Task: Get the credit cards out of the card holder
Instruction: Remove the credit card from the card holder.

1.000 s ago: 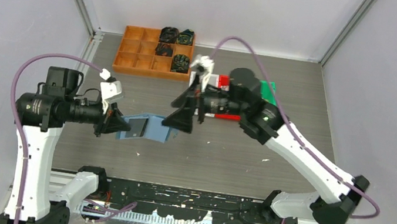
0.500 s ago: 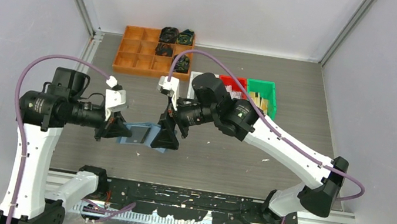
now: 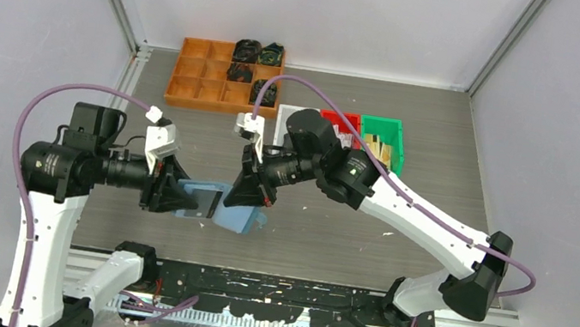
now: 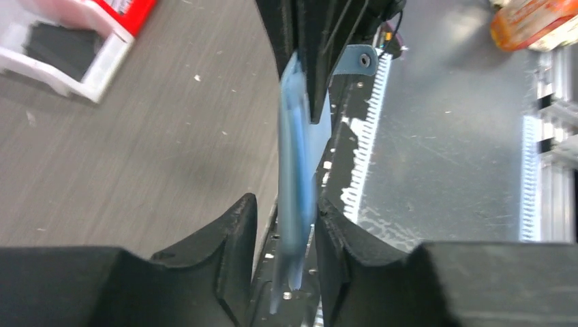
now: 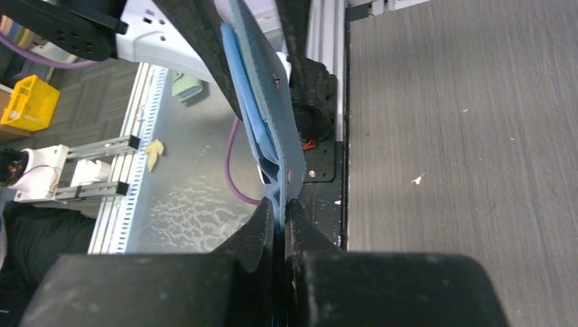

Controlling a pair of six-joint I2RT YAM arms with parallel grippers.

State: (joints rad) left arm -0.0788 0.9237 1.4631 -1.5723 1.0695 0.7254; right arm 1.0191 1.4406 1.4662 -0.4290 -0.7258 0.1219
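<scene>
The light blue card holder (image 3: 227,211) hangs in the air between both arms, above the table's near part. My right gripper (image 3: 253,199) is shut on its right flap; in the right wrist view the holder (image 5: 262,116) runs edge-on out of the pinched jaws (image 5: 279,204). My left gripper (image 3: 176,197) stands open around the holder's left end (image 4: 296,157), with a gap on each side between the fingers (image 4: 285,203). A grey credit card (image 3: 201,201) shows in the holder's left half. Any other card is hidden.
An orange compartment tray (image 3: 198,85) with several dark objects stands at the back left. Red (image 3: 332,119) and green (image 3: 385,133) bins sit behind the right arm. The perforated rail (image 3: 262,324) and arm bases line the near edge.
My right gripper came left onto the holder and shut on its right flap. My left gripper, shut on the holder before, has loosened. The holder sits slightly nearer the front.
</scene>
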